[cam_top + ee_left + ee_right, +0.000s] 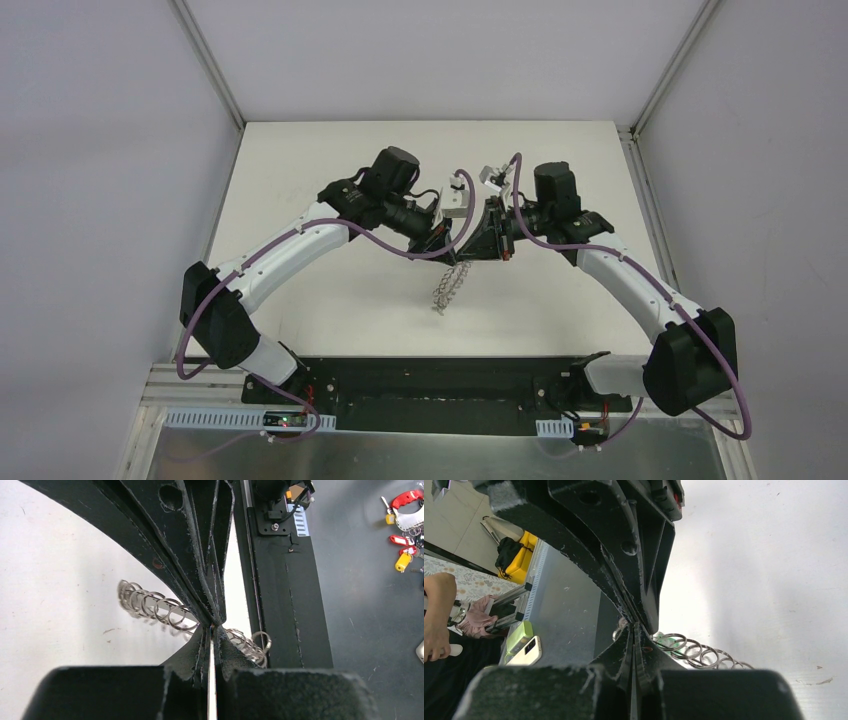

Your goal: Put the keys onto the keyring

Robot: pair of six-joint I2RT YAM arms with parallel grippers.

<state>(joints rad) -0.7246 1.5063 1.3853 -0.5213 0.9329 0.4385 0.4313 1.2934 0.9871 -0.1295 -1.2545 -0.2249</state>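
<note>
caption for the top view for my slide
Shut left gripper and right gripper meet tip to tip above the table, the wire-looped keyring dangling below them.

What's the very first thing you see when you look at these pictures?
Two robot arms lean over the white table, and the left gripper and right gripper meet tip to tip, both pinched shut. From that spot dangles the keyring, a curly string of shiny silver loops. In the left wrist view, bright red and yellow key tags lie off to the side.
</note>
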